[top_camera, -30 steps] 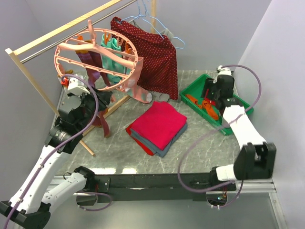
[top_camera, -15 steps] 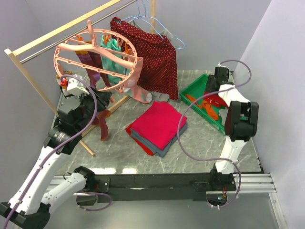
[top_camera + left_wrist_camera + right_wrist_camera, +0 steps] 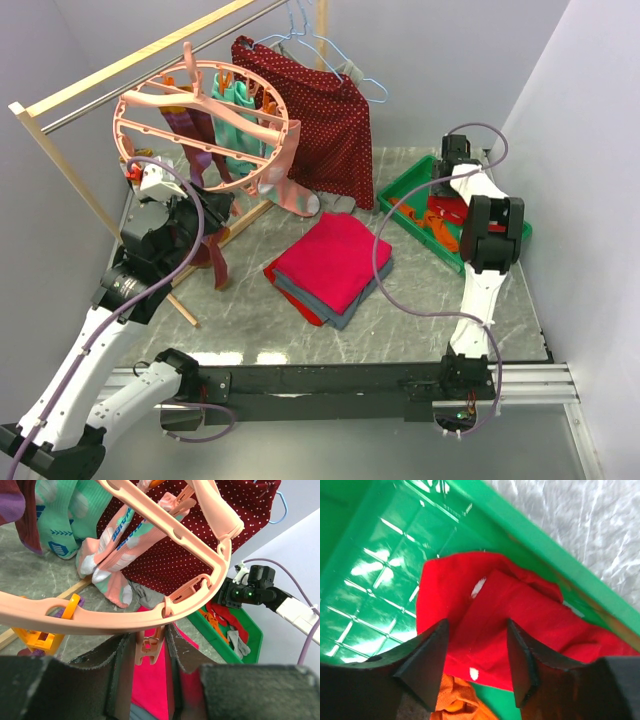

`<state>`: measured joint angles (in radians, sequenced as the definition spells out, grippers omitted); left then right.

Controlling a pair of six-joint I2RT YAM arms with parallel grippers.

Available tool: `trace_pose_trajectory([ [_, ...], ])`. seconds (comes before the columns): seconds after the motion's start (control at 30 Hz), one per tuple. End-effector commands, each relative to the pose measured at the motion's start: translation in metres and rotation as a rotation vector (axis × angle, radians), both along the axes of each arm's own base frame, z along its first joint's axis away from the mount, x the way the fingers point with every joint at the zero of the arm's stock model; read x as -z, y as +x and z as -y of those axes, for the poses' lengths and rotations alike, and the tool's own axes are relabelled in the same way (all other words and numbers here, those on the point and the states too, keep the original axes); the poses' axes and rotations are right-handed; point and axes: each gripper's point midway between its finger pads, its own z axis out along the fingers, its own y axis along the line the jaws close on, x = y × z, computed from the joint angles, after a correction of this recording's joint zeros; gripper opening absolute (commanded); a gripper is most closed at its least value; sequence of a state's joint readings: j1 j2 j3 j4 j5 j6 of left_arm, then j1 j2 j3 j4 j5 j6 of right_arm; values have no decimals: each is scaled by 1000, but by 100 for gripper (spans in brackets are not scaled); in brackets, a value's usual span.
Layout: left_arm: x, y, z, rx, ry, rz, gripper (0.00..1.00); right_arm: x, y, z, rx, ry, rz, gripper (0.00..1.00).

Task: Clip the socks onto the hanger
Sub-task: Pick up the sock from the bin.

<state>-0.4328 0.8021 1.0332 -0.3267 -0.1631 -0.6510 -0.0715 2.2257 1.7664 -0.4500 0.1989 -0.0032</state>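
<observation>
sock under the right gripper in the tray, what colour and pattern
Red soft sock with small white marks; right wrist view.

The left arm (image 3: 80,362) and right arm (image 3: 478,300) are built alike: glossy white links joined by chunky black joint housings. A thin purple cable (image 3: 199,215) loops loosely along each. The left fingers (image 3: 117,680) and right fingers (image 3: 425,660) are dark, matte and scuffed grey at the edges. Two green lights (image 3: 241,594) glow on the right wrist's black head.

Hanger (image 3: 100,624) smooth pink plastic, tray (image 3: 380,545) glossy grn plastic — red sock (image 3: 490,625) matt soft cloth.
</observation>
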Motion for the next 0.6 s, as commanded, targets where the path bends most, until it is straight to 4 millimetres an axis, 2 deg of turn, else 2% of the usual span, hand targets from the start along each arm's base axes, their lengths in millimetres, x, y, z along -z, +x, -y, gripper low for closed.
trace_pose_trajectory([
  [0.0,-8,-2,0,3,-9,7,1,-5,-2,1,-12,-19,-49,54],
  [0.1,-9,-3,-2,-4,-8,13,1,2,-7,3,1,-27,-83,43],
  [0.13,-7,-3,-2,-8,-6,9,1,3,-8,3,0,-29,-86,34],
  [0.2,-8,-3,-2,-5,-8,13,1,2,-9,4,5,-29,-81,26],
  [0.3,-8,-3,-1,-3,-5,10,1,-5,-10,5,14,-28,-52,4],
  [0.33,-9,-3,-1,-3,-6,13,1,-16,-9,4,20,-26,-27,0],
  [0.4,-10,-2,-1,-3,-5,13,1,-24,-13,3,18,-25,0,0],
  [0.43,-11,-3,-1,-1,-6,16,1,-50,-9,3,44,-12,81,0],
  [0.47,-12,-2,0,0,-8,20,1,-51,-16,1,44,-9,84,0],
  [0.5,-13,-2,-1,-1,-8,23,1,-62,-18,1,47,-7,114,0],
  [0.53,-14,-3,0,3,-9,25,1,-87,-20,0,52,-4,170,0],
  [0.57,-16,-3,0,4,-8,30,1,-94,-25,0,53,-1,188,0],
])
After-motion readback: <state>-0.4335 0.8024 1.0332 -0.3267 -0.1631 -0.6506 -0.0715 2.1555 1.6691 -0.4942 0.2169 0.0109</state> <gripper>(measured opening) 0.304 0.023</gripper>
